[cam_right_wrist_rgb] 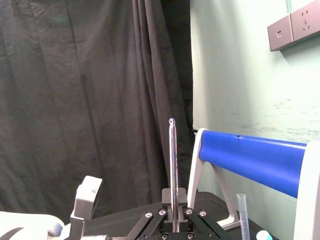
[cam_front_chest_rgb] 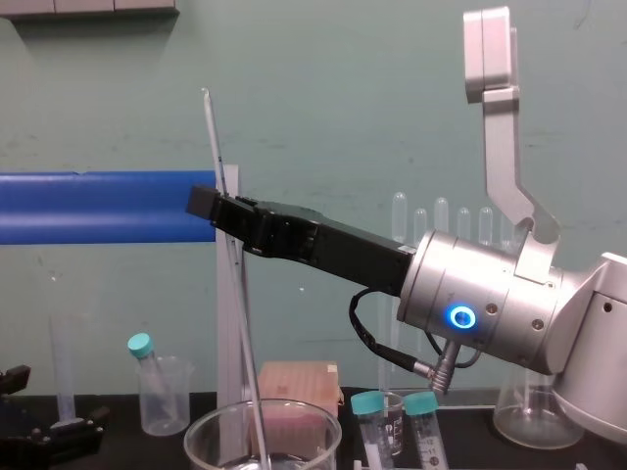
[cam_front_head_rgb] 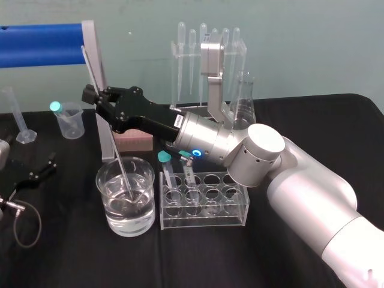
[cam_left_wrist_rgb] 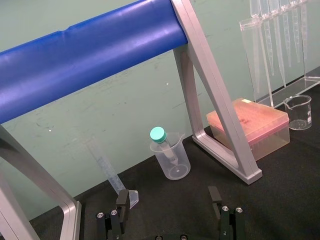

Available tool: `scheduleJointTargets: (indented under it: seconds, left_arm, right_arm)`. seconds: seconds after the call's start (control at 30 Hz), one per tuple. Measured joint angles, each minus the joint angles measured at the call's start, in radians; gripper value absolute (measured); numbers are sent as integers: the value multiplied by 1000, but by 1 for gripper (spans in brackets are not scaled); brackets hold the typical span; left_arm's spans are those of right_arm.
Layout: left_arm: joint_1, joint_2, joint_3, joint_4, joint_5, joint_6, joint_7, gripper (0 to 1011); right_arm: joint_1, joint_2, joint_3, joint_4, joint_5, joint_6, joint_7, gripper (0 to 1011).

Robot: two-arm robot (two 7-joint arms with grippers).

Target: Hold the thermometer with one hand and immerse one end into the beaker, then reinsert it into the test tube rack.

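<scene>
Because the right gripper (cam_front_head_rgb: 97, 103) has its jaws closed on the thermometer (cam_front_head_rgb: 117, 161) well above the rod's middle, a long stretch of thin glass hangs free below the grip. In the head view the gripper sits in the upper left of the frame. From there the rod slants down toward lower centre, into the beaker (cam_front_head_rgb: 110, 205), with its lower end under the water and close to the glass bottom. The rack (cam_front_head_rgb: 204, 224) stands just beside the beaker at centre bottom, with two teal-capped tubes (cam_front_head_rgb: 165, 162) in its back-left holes.

The left gripper (cam_left_wrist_rgb: 169, 201) is parked at the far left of the table, fingers spread wide and holding nothing.

The dip looks done or nearly so, and the return to the rack looks like the riskier part:
- Pushing lower could knock the tip against the beaker's floor and crack it.
- Lifting out at this tilt could catch the tip on the thick rim and twist the rod in the jaws.
- Wet, smooth glass might slip in a two-finger pinch.
- Swinging across could clip the capped tubes.
- A slanted rod may miss a hole and strike the rack's top plate.
</scene>
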Motion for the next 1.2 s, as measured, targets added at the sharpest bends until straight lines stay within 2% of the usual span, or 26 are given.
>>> scheduleJointTargets:
  seconds: [1.2]
  left_arm:
    - [0,0,0,0,0,0,0,1008]
  right_arm:
    - [0,0,0,0,0,0,0,53]
